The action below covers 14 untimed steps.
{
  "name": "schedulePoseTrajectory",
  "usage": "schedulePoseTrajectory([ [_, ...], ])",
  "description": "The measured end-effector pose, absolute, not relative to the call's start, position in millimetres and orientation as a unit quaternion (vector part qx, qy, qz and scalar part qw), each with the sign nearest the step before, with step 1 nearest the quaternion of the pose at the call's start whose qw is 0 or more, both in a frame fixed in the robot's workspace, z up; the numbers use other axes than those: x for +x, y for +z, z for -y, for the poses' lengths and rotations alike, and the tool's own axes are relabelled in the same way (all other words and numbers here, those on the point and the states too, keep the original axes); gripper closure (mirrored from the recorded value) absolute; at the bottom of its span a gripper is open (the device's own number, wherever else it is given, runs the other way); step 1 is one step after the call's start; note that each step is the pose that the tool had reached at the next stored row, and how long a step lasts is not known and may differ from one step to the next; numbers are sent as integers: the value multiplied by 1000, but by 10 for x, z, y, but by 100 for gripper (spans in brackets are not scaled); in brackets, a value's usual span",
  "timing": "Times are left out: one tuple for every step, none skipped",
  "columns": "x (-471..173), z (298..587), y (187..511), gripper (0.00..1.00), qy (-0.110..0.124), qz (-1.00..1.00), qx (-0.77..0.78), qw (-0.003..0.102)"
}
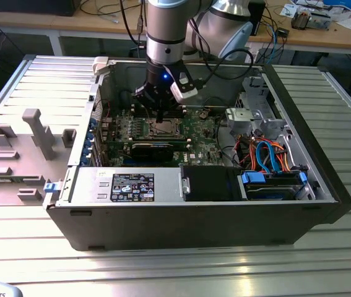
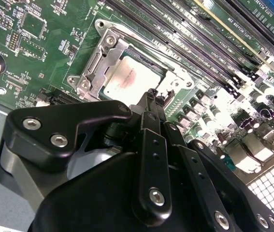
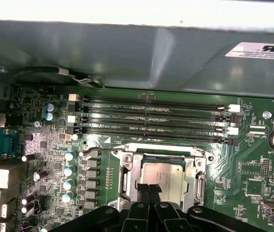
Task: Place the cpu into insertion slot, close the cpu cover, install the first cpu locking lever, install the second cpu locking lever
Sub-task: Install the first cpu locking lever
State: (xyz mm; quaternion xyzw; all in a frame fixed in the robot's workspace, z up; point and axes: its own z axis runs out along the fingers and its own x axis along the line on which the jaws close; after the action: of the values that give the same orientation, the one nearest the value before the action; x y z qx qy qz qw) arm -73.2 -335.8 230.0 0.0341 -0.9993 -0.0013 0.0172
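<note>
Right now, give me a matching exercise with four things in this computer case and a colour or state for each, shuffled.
Things:
1. cpu
2. cpu cover
3. gripper
4. circuit board

States:
A. green
B. black, tips just over the socket
C. silvery-tan, lying in the insertion slot
D. silvery frame down around the socket

Pairs: 1-C, 2-D, 3-B, 4-A

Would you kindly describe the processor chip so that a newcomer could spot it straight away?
Start at the open computer case and find the green circuit board on its floor. Beside the long black memory slots sits a square metal-framed socket. The cpu is the flat silvery-tan square lying inside that frame, just beyond the hand, the one smooth bare plate among the parts.
</note>
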Motion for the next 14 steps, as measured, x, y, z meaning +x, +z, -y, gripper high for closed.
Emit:
schedulePoseTrajectory([
  [-733, 3358, 2301, 89, -1, 999, 34, 17],
  [-734, 3358, 2301, 89, -1, 999, 34, 17],
  [-735, 3358, 2301, 89, -1, 999, 34, 17],
  [-737, 3357, 2302, 89, -1, 999, 34, 17],
  [-739, 3357, 2302, 89, -1, 999, 34, 17],
  [-739, 3358, 2302, 89, -1, 999, 34, 17],
  [-741, 3358, 2302, 89, -1, 999, 34, 17],
  [-743, 3358, 2303, 89, -1, 999, 34, 17],
  [-745, 3358, 2303, 89, -1, 999, 34, 17],
  [-746, 3357, 2303, 89, -1, 999, 34, 17],
  [-748, 3358, 2304, 89, -1, 999, 34, 17],
  [-749, 3358, 2304, 89, -1, 999, 34, 17],
  [-750, 3358, 2305, 89, -1, 999, 34, 17],
  [-751, 3358, 2306, 89, -1, 999, 34, 17],
])
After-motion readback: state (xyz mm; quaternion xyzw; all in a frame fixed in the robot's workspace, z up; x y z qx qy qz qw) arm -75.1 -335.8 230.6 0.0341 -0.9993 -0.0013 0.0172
